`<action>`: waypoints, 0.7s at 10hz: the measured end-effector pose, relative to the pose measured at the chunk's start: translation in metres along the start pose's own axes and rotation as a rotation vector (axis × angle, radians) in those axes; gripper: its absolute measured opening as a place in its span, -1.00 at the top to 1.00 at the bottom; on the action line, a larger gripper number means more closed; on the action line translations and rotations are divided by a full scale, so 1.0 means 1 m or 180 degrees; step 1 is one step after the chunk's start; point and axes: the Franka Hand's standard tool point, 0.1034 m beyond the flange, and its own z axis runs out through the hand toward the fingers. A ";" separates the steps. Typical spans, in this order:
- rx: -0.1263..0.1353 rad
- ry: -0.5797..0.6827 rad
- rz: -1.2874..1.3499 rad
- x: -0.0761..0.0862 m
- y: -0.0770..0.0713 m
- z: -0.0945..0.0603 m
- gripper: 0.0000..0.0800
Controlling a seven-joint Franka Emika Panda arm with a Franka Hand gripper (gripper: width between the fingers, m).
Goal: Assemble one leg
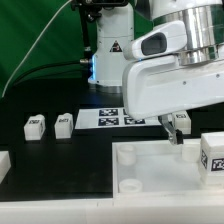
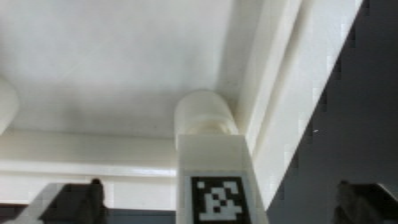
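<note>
**Operator:** Report the step in hand, nearest item first.

**Arm:** Nearest the camera lies the white panel (image 1: 150, 170), flat on the table, with raised sockets at its corners. At its edge on the exterior view's right stands the leg (image 1: 212, 155) that is between my jaws. I cannot tell whether that one is seated in a socket. Over the panel's right-hand corner hangs my gripper (image 1: 176, 128). The jaws are spread wide with the leg (image 1: 181, 121) between them, and they grip nothing. Farther off, on the exterior view's left, two spare legs (image 1: 35, 125) stand side by side. The marker board (image 1: 105, 117) lies to the right of them.

**Operator:** Which step is this?

**Arm:** I judge it to be the screwing-in of one leg: I am positioned over the part and have not closed on it.

**Operator:** What does the next move require?

**Arm:** Keep the leg centred, then close squarely on its two side faces. After that, turn it to screw it into its corner socket.

**Operator:** What does the wrist view add?

**Arm:** It shows my fingers (image 2: 71, 202) standing clear of the leg (image 2: 214, 150) on both sides, its tag facing the camera. It also shows one of the panel's raised round sockets beyond the leg. Only the exterior view shows the other legs and the marker board.
</note>
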 end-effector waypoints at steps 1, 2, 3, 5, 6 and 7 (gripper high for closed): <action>0.0000 0.0000 0.0000 0.000 0.000 0.000 -0.62; 0.0000 0.0000 0.0000 0.000 0.000 0.000 -0.62; 0.0000 0.0000 0.0000 0.000 0.000 0.000 -0.62; 0.0000 0.0000 0.0000 0.000 0.000 0.000 -0.62; 0.0000 0.0000 0.0000 0.000 0.000 0.000 -0.62; 0.0000 0.0000 0.0000 0.000 0.000 0.000 -0.62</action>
